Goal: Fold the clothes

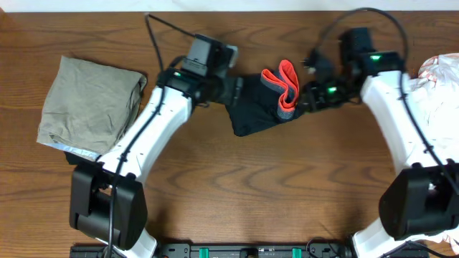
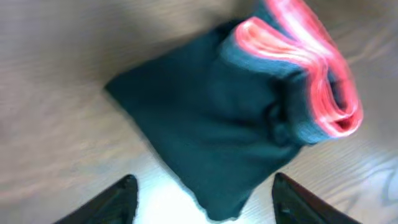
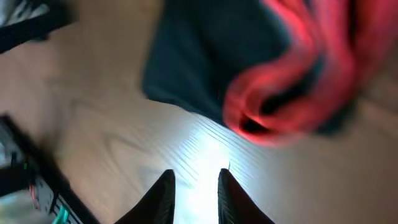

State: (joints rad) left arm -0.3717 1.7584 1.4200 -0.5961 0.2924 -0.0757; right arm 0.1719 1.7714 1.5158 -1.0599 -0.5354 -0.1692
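Note:
The clothes point(image 1: 254, 109), black trousers bunched into a small folded bundle, lie at the table's middle. Their grey, orange-red edged waistband point(image 1: 284, 84) curls up on the bundle's right side. My left gripper point(image 1: 233, 89) sits at the bundle's left edge. In the left wrist view its fingers point(image 2: 127, 193) stand wide apart, open, and a corner of the black trousers point(image 2: 211, 137) lies on the table between them, ungripped. My right gripper point(image 1: 305, 97) is just right of the waistband. Its jaws point(image 3: 196, 172) show a narrow open gap over bare wood, short of the waistband point(image 3: 292, 93).
A khaki-grey garment point(image 1: 90, 104) lies folded at the far left. White fabric point(image 1: 441, 72) sits at the right edge. The arm bases and a black rail point(image 1: 251, 251) line the front edge.

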